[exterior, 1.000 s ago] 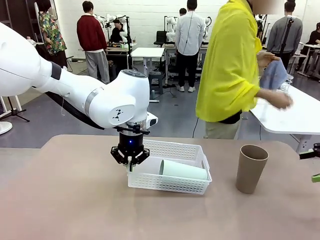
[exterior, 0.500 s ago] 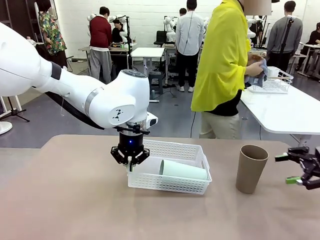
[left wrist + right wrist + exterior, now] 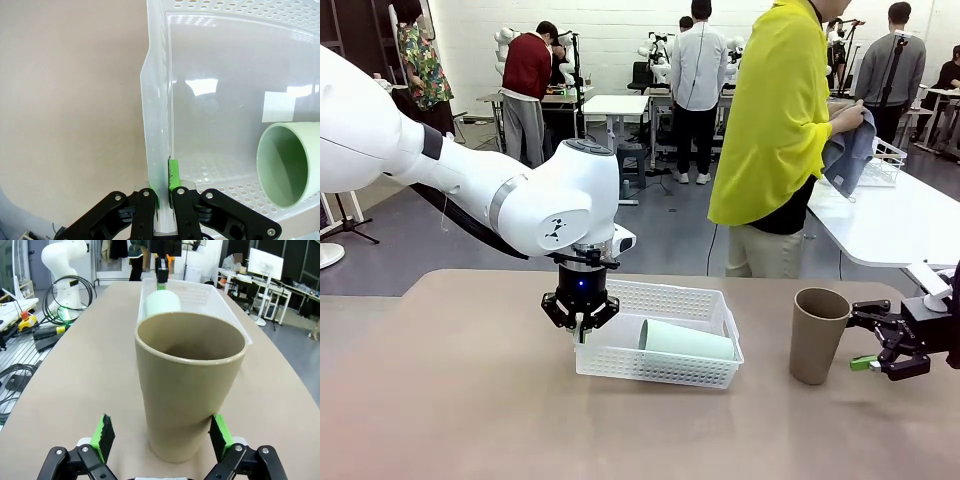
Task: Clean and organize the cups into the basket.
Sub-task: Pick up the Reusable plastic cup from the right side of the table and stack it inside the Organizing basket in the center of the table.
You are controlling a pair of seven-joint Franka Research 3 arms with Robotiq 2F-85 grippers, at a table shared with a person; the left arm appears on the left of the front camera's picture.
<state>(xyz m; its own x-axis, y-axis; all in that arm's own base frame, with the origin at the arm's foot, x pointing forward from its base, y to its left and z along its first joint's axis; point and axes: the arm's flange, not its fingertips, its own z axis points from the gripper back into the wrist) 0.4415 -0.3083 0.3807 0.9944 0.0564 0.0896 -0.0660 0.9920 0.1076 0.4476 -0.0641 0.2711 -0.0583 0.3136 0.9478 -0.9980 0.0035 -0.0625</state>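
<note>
Tan cup facing wide right tool, left tool clamped on basket wall

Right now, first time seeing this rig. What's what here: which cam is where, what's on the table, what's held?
Two white robot arms share a table with a person in yellow, who stands beyond its far side handling a grey-blue cloth. The wide picture comes from a fixed camera between the arms. The other two come from a camera on each wrist, looking along that arm's own fingers. On the table are a white basket with a mint cup lying on its side inside, and a tan cup standing upright outside it. The left gripper is shut on the basket's side wall. The right gripper is open, its green pads just short of the tan cup, holding nothing yet.
</note>
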